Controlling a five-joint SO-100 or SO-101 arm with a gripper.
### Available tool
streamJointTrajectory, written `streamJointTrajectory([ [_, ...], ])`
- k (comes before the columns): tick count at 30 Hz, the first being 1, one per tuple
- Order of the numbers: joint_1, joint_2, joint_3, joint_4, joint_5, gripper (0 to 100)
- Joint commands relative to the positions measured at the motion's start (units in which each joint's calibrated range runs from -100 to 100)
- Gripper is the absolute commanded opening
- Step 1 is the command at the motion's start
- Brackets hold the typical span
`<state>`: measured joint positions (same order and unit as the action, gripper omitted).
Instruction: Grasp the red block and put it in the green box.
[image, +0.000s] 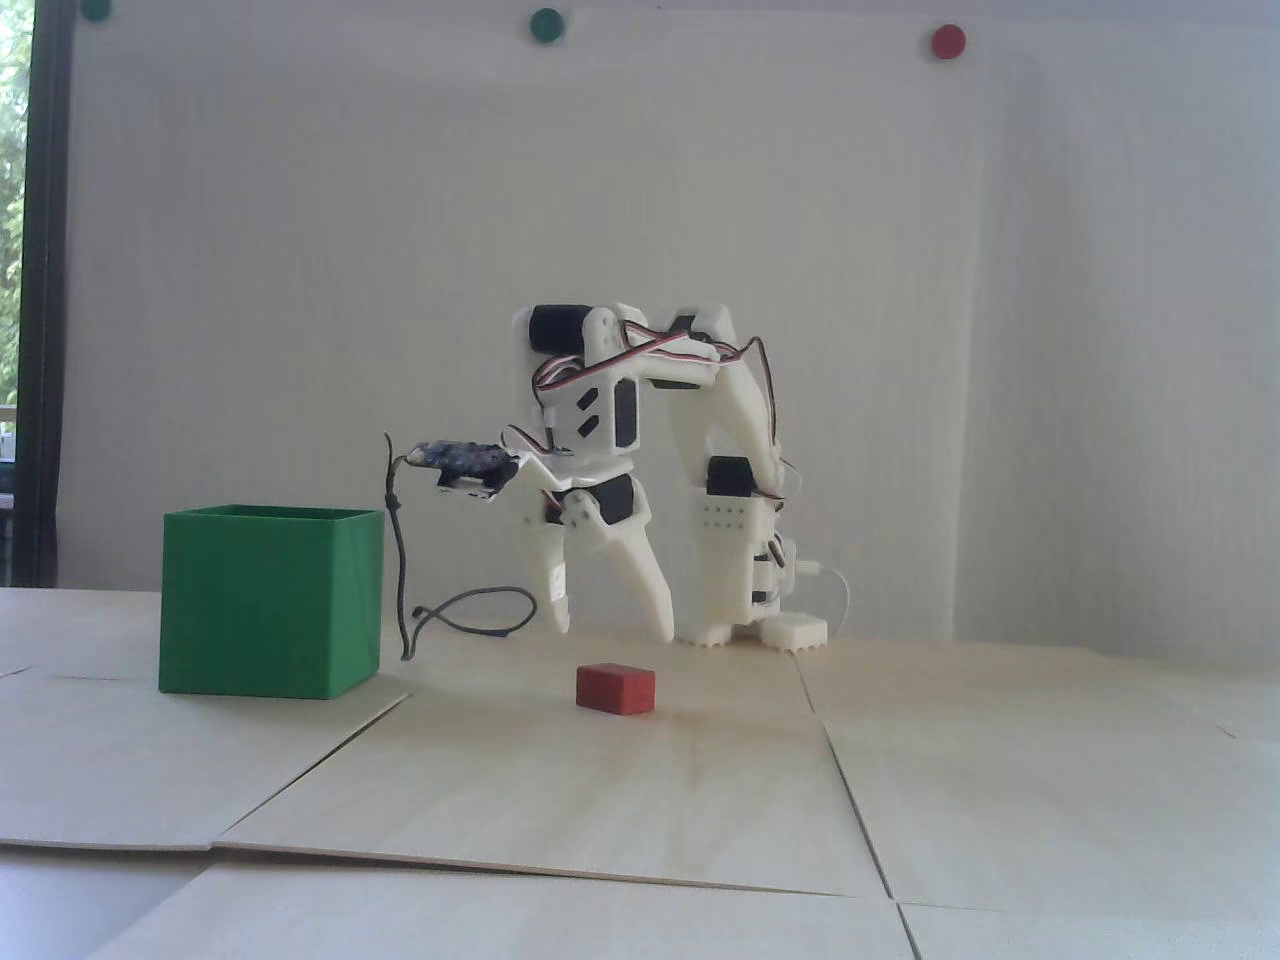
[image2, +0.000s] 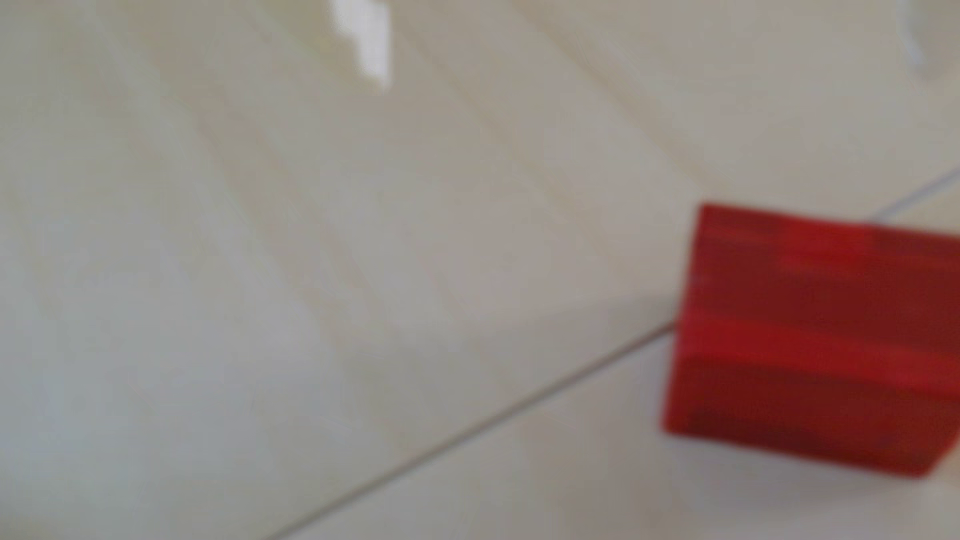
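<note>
Pale wooden boards (image: 600, 780) fill the foreground of your fixed view, their seams running away from you toward a plain white wall (image: 800, 250). Nearest to you on those boards sits the red block (image: 615, 689), lying on a long side, free and touching nothing but the wood. Your gripper (image: 610, 625) hangs just above and behind it, pointing down, its two white fingers spread wide apart with nothing between them; the tips hover over the surface, one to each side of the block as this view shows it, though you cannot tell how far behind it they stand. To the left in the fixed view, well apart from the block, your green box (image: 270, 600) stands upright with its top open. A thin dark cable (image: 470, 610) loops on the boards between the box and the gripper, rising to the small camera board (image: 462, 462) on the wrist. Behind, your arm (image: 640, 400) folds up from its base (image: 760, 625) and bends sharply over, so the wrist points at the table. Your wrist view is badly blurred: the block (image2: 815, 337) sits at the right edge, across a board seam (image2: 467, 441), and no finger can be made out.
</note>
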<state>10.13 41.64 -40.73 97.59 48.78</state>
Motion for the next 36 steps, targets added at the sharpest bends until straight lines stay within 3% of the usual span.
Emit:
streamJointTrajectory([
  [1, -3.6, -2.0, -4.1, 2.0, 0.1, 35],
  [15, -8.2, 1.1, -4.3, -2.8, -1.6, 35],
  [36, -6.5, 7.4, -4.9, -6.0, -4.5, 35],
])
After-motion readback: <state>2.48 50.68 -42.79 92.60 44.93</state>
